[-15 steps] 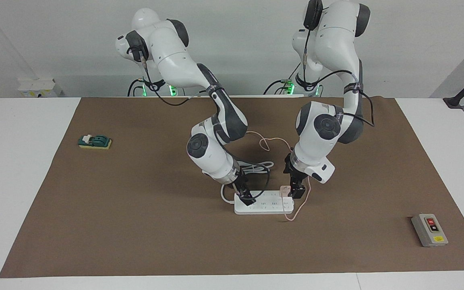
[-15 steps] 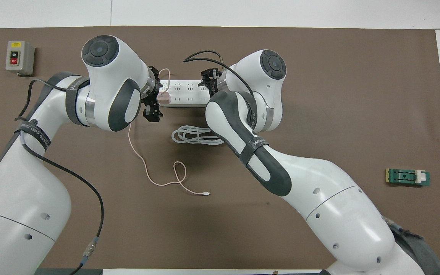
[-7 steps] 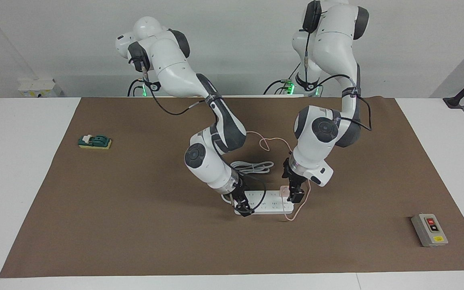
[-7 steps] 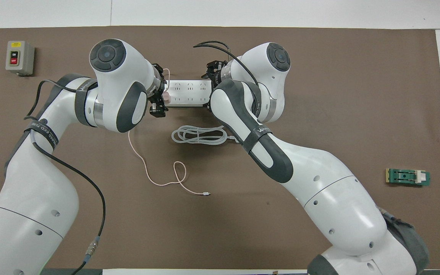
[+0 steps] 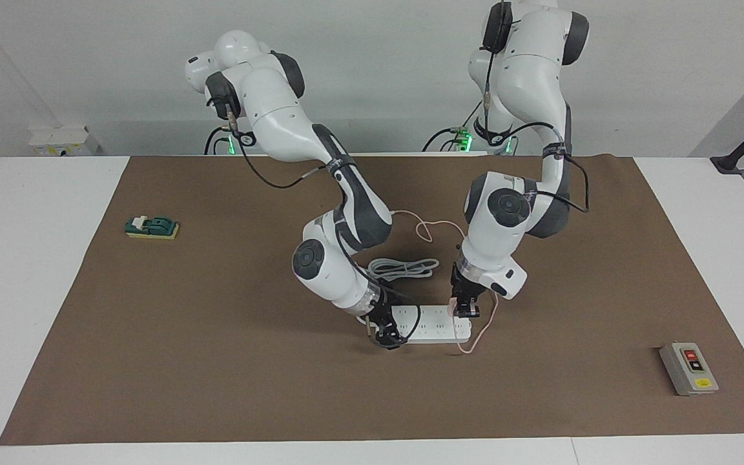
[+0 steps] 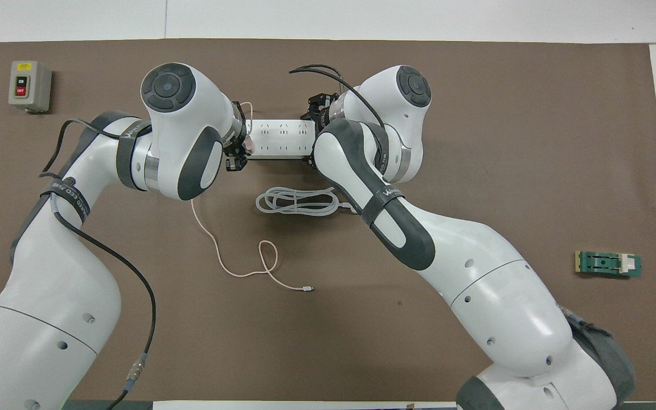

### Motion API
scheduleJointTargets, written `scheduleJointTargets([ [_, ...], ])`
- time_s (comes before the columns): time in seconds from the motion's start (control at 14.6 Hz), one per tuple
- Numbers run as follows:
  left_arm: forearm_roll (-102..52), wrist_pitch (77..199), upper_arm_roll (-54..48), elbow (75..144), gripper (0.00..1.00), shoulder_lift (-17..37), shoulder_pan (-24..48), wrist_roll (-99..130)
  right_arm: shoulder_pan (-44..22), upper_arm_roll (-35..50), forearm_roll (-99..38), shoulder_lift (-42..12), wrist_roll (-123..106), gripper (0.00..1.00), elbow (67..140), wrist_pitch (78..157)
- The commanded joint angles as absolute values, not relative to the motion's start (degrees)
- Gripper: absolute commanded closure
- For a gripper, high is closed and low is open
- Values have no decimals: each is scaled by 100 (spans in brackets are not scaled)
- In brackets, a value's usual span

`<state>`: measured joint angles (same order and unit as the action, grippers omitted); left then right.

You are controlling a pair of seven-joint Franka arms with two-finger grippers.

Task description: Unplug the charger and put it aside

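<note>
The pale pink charger (image 5: 454,303) is plugged into the white power strip (image 5: 433,325) at the strip's end toward the left arm. It also shows in the overhead view (image 6: 250,147). Its thin pink cable (image 6: 214,242) loops over the mat nearer to the robots. My left gripper (image 5: 465,311) is down at the charger and covers most of it. My right gripper (image 5: 386,337) is down at the strip's other end, toward the right arm's end of the table.
The strip's thick white cord (image 5: 404,267) lies coiled just nearer to the robots than the strip. A grey button box (image 5: 688,368) sits toward the left arm's end of the table. A green block (image 5: 152,227) sits toward the right arm's end.
Both grippers have come down: the left onto the charger, the right from above the strip to its end. The strip and the charger have not moved.
</note>
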<state>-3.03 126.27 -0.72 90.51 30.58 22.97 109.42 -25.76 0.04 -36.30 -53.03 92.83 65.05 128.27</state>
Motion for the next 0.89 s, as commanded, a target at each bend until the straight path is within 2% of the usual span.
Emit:
scheduleJointTargets([
  [0.0, -176, 12709, 9, 9132, 100, 3032, 2382, 11057, -2531, 26, -3727, -5449, 9106, 9, 6354, 12726],
  [0.07, -124, 12700, 17, 9114, 100, 3032, 2373, 11039, -2531, 26, -3718, -5449, 9105, 28, 6363, 12735],
  [0.14, -36, 12665, 9, 9079, 100, 3024, 2347, 11022, -2531, 26, -3709, -5449, 9105, 39, 6372, 12735],
  [0.21, -9, 12552, 9, 9009, 100, 3023, 2329, 11004, -2557, 26, -3709, -5441, 9105, 42, 6381, 12744],
  [0.48, 9, 11963, 9, 8658, 100, 2980, 2110, 10715, -2575, 18, -3674, -5440, 9105, 42, 6416, 12744],
  [0.82, -70, 11506, -9, 8675, 100, 2304, 1645, 10154, -2593, 9, -3674, -5440, 9097, 42, 6416, 12753],
])
